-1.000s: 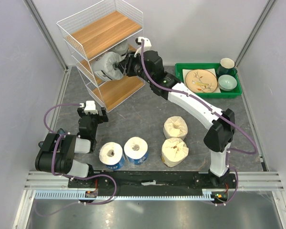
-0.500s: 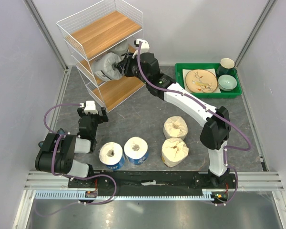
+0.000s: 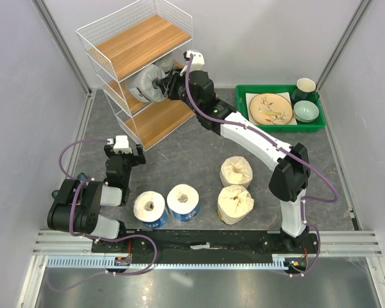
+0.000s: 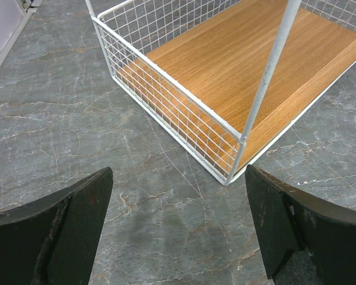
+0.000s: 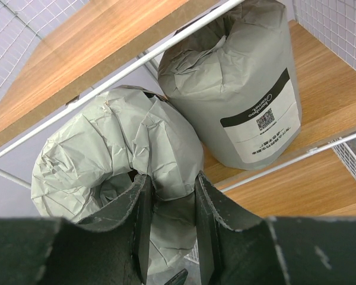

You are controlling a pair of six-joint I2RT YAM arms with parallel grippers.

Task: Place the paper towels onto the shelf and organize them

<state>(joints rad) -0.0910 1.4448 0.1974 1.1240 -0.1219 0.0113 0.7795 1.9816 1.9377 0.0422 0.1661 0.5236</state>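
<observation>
My right gripper (image 3: 169,87) (image 5: 173,181) is shut on the rim of a grey-wrapped paper towel roll (image 3: 153,82) (image 5: 107,148), one finger in its core. It holds the roll lying sideways at the middle tier of the white wire shelf (image 3: 138,46). A second grey roll (image 5: 243,89) stands upright on that tier just behind. Two blue rolls (image 3: 149,208) (image 3: 183,202) and two cream rolls (image 3: 236,171) (image 3: 235,204) stand on the table near the arm bases. My left gripper (image 3: 124,159) (image 4: 178,172) is open over bare table, in front of the shelf's bottom tier (image 4: 237,65).
A green tray (image 3: 279,126) with a plate, a cup and a bowl sits at the back right. Grey walls close in the table on both sides. The shelf's top tier (image 3: 138,42) and bottom tier (image 3: 160,122) hold nothing.
My right gripper has pushed the grey roll farther into the shelf's middle tier, toward the upright grey roll. The left arm has not moved.
</observation>
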